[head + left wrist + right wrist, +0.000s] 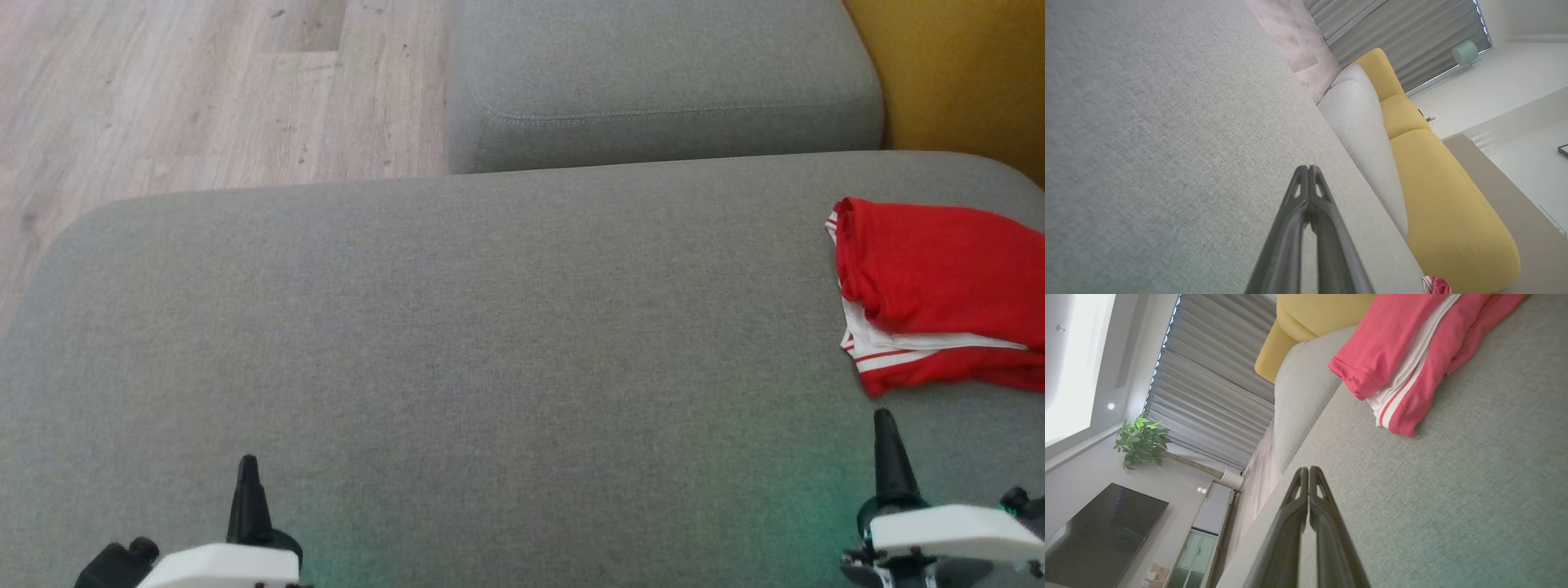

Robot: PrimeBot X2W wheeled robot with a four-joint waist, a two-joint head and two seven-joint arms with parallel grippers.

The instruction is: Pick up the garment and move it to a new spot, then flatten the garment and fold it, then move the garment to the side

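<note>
Pointing across the grey sofa cushion (pixel 490 343), the left gripper (pixel 247 464) and right gripper (pixel 882 418) are closed empty, the folded red garment (pixel 939 278) just beyond the right.

Grey sofa (pixel 457 327), wood floor (pixel 204 90) (curtains (pixel 1208 396) shut).

1. Your left gripper (pixel 247 478) sat at the lower left of the head view, its two dark fingers pressed together tip to tip and pointing up the view.
2. Your right gripper (pixel 887 429) sat at the lower right, fingers likewise closed.
3. Your white left wrist housing (pixel 220 566) and white right wrist housing (pixel 951 529) lay low and well apart.
</note>
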